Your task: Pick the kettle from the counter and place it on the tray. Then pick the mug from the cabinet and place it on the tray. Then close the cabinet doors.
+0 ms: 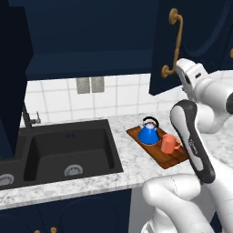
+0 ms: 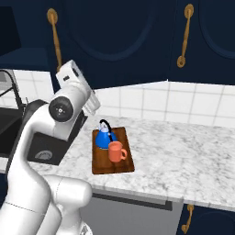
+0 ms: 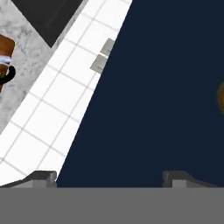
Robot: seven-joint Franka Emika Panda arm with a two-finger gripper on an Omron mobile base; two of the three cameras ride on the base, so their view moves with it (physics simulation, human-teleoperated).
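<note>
The blue kettle and the orange-red mug stand side by side on the brown tray, which lies on the marble counter to the right of the sink. The wall cabinet stands open with its shelf dark. My gripper is up by the lower edge of the right cabinet door. It faces the navy panel closely. Its fingertips stand wide apart, open and holding nothing. A brass handle runs just beside it.
A black double sink with a faucet sits left of the tray. The left cabinet door hangs open over it. White tiles with an outlet back the counter. More navy wall doors run to the right.
</note>
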